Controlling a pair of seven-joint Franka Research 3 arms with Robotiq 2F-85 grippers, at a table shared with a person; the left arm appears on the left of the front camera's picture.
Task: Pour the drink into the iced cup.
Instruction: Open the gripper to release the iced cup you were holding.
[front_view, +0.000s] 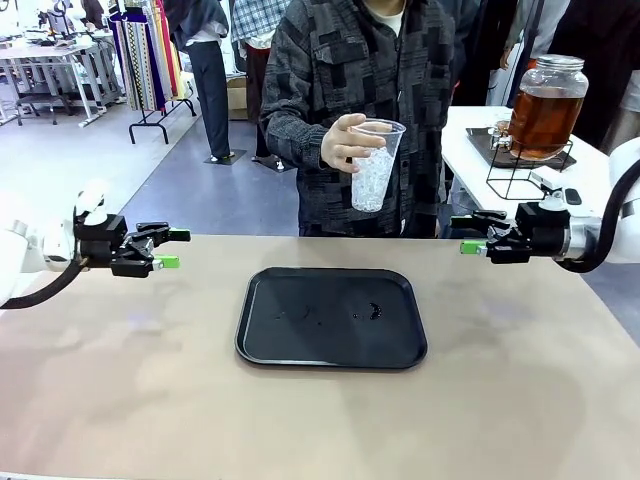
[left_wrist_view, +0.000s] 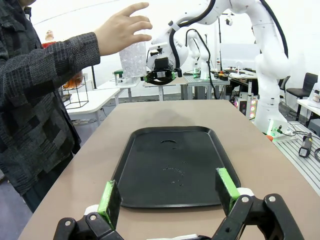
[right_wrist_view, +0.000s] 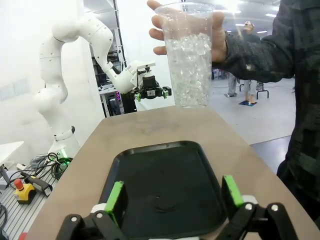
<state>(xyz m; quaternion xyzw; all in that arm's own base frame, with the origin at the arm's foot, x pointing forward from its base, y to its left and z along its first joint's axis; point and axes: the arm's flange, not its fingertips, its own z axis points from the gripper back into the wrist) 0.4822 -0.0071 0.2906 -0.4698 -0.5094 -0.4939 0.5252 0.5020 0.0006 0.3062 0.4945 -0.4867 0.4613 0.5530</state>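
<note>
Busy hall behind, with racks and other tables; in front, a tan table (front_view: 120, 400) with a black tray (front_view: 331, 316) lying flat at its middle. Tray bare apart from a few wet marks, seemingly kept as the landing spot and spill catcher for the pour.

Iced cup (front_view: 376, 165) held up by a person's hand (front_view: 345, 142) at the far edge, above and behind the tray, touching nothing below. Clear plastic, upright, ice filling most of it. Gripped near the rim, fingers wrapped round the left side, likely to leave the lower body free for a gripper or for setting down on the tray. From the right wrist view, cup (right_wrist_view: 188, 55) high above the tray's far end, hand (right_wrist_view: 215, 35) behind it.

Drink (front_view: 543, 118) well apart from all this: amber, in a lidded jar on a wire stand, on a white side table beyond the far right corner. Nearer the right arm than the left.

Left gripper (front_view: 166, 249) hovering over the table's left side, level, pointing inward at the tray, jaws apart, nothing between them. Right gripper (front_view: 473, 236) mirrored on the right, jaws likewise spread and empty. Same seen up close: left gripper (left_wrist_view: 169, 195) and right gripper (right_wrist_view: 173, 197) each framing the tray between green pads (left_wrist_view: 108, 196). Both well clear of cup and jar; pouring not yet begun.
</note>
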